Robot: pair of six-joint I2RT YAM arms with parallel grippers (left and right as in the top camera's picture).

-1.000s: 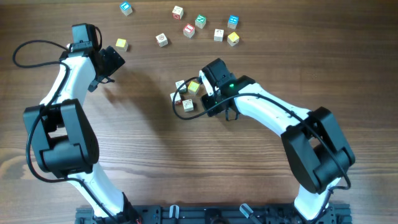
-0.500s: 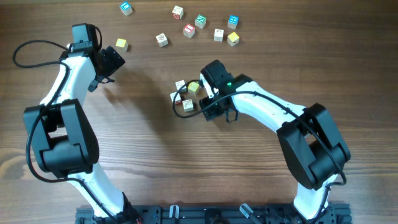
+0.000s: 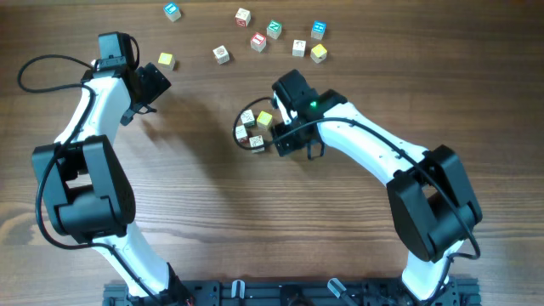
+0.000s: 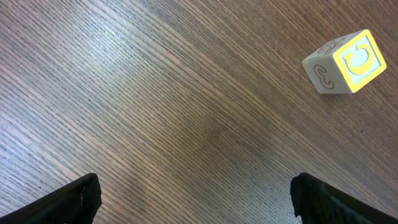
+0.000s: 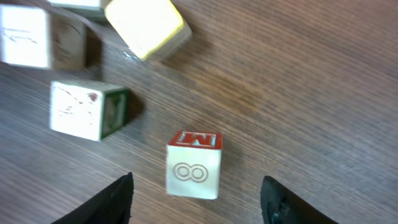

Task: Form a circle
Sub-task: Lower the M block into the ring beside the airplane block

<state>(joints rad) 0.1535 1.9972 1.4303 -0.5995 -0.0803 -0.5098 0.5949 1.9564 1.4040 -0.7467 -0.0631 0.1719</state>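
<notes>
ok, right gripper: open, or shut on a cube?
Open. In the right wrist view the right gripper has its fingers wide apart; the red-M cube lies on the table between their tips, touching neither.

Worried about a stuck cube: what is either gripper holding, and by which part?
Nothing: left gripper open; right gripper open, red-marked cube untouched between its fingers.

red letter M atop a white cube (image 5: pixel 193 167), lower centre of the right wrist view, double-loop sign on its front, yellow letter C on a yellow-faced cube (image 4: pixel 344 62), upper right of the left wrist view
</notes>
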